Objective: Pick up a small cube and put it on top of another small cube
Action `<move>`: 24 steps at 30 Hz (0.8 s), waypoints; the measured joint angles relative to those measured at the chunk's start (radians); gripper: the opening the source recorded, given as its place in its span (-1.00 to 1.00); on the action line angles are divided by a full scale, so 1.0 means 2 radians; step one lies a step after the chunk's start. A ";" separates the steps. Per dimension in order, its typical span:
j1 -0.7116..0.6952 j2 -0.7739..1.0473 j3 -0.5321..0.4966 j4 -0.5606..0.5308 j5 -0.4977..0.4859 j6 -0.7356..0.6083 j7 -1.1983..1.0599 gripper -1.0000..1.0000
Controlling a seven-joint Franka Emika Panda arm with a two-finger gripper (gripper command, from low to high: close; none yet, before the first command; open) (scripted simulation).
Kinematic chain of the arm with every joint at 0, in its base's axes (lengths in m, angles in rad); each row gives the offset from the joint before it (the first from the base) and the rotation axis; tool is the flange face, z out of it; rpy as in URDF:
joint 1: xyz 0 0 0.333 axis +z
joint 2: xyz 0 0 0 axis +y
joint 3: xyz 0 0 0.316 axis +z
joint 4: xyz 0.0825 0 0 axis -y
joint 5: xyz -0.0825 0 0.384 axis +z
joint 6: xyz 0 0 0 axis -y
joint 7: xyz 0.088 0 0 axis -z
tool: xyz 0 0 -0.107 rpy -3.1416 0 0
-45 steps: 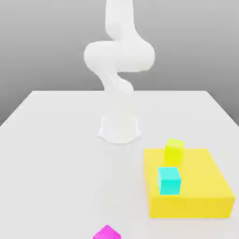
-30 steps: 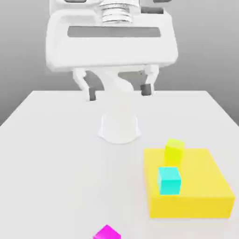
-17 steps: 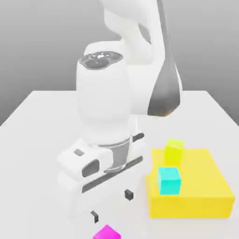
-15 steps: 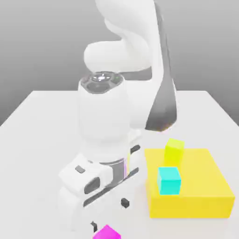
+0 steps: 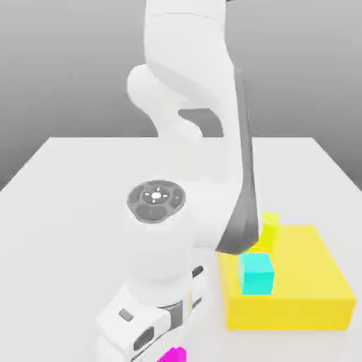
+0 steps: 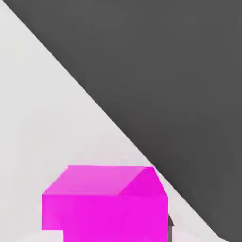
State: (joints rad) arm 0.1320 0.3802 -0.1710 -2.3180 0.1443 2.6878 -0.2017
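Claw clamped on the magenta cube at the surface's near edge.
The claw holds the magenta cube; the cyan cube lies toward the exterior view's right, on the yellow block.

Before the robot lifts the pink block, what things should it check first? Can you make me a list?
1. Tool shut on the magenta cube: ok, the cube sits right at the fingers in the hand view.
2. Cube square in the grip, not tilted: cannot tell.
3. Cyan cube free on top for stacking: ok, nothing lies on it.
4. Cyan cube resting flat on the yellow block: ok.
5. Small yellow cube apart from the cyan one: ok, it sits behind it.
6. Lift path free: cannot tell, the arm hides part of the table.
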 joint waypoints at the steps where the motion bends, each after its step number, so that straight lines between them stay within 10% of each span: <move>1: 0.005 -0.018 -0.001 -0.006 -0.006 -0.011 0.002 -1.00; 16: 0.100 -0.275 0.060 -0.137 -0.074 -0.135 -0.051 -1.00; 21: 0.109 -0.237 0.066 -0.164 -0.072 -0.068 -0.062 -1.00; 22: 0.108 -0.225 0.067 -0.167 -0.073 -0.053 -0.062 1.00; 24: 0.108 -0.225 0.067 -0.167 -0.072 -0.053 -0.062 1.00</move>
